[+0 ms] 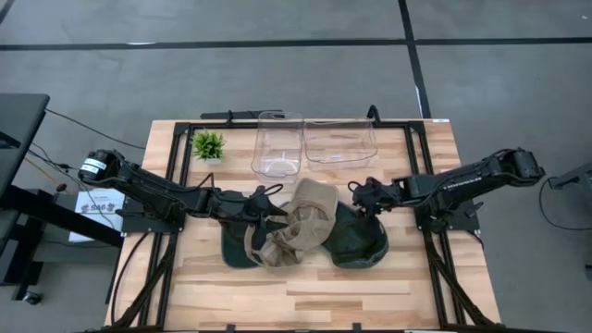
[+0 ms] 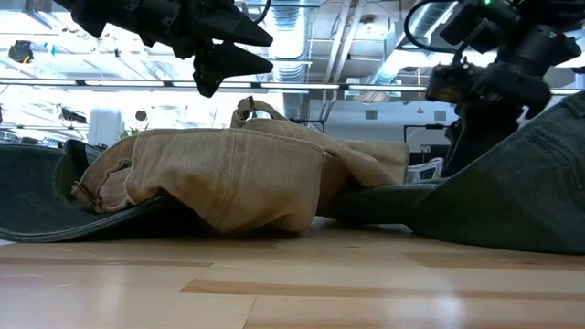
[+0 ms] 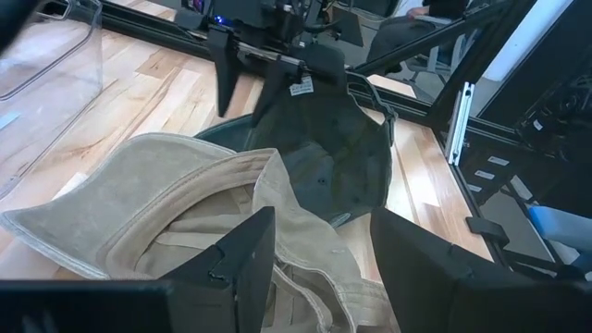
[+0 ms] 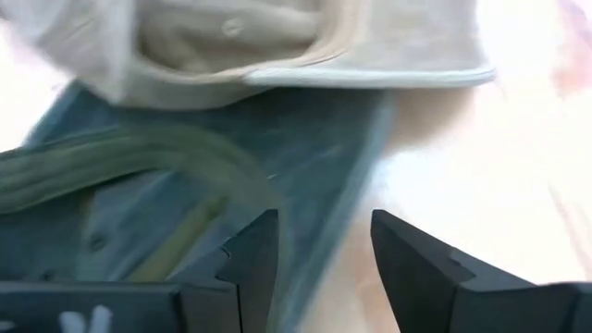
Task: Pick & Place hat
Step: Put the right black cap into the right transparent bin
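Observation:
A tan hat [image 1: 310, 222] lies crumpled at the table's middle, draped over two dark green hats, one on its left [image 1: 239, 248] and one on its right [image 1: 363, 242]. My left gripper [image 1: 276, 205] hovers open just above the tan hat's left part [image 3: 166, 203], clear of it in the low view [image 2: 228, 64]. My right gripper [image 1: 357, 198] is open and slants down over the right green hat's far edge [image 4: 185, 185]. That edge runs under the gap between its fingers [image 4: 324, 259].
Two clear plastic bins [image 1: 277, 143] [image 1: 340, 141] stand side by side at the far middle of the table. A small green plant [image 1: 208, 145] sits at the far left. Bare wood lies along the near edge [image 1: 305, 296].

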